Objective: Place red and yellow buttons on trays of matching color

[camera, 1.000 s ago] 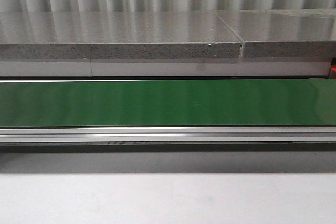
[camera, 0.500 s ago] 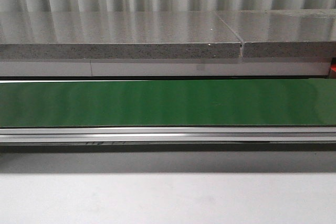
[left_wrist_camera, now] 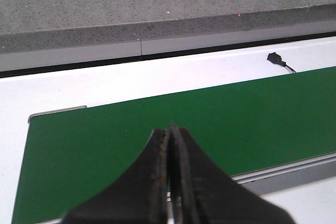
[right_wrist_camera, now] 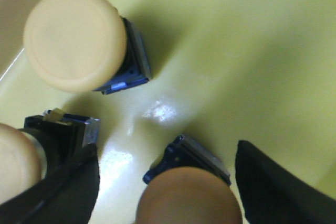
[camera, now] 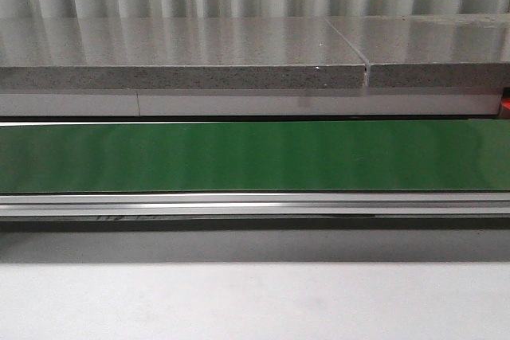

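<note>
Right gripper (right_wrist_camera: 167, 182), jaws spread around a yellow-capped button (right_wrist_camera: 189, 195), stands over the glossy yellow tray (right_wrist_camera: 252, 51) holding two others; left gripper (left_wrist_camera: 169, 182) closed, empty.

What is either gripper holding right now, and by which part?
Nothing. The left gripper is shut on air above the green belt. The right gripper is open, its fingers apart from the yellow button between them on the yellow tray.

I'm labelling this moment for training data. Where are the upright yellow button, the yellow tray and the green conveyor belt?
upright yellow button (right_wrist_camera: 75, 39): right wrist view, middle of its domed cap.
yellow tray (right_wrist_camera: 247, 61): right wrist view, bare floor of the tray.
green conveyor belt (camera: 255, 157): front view, middle of the belt surface.
</note>
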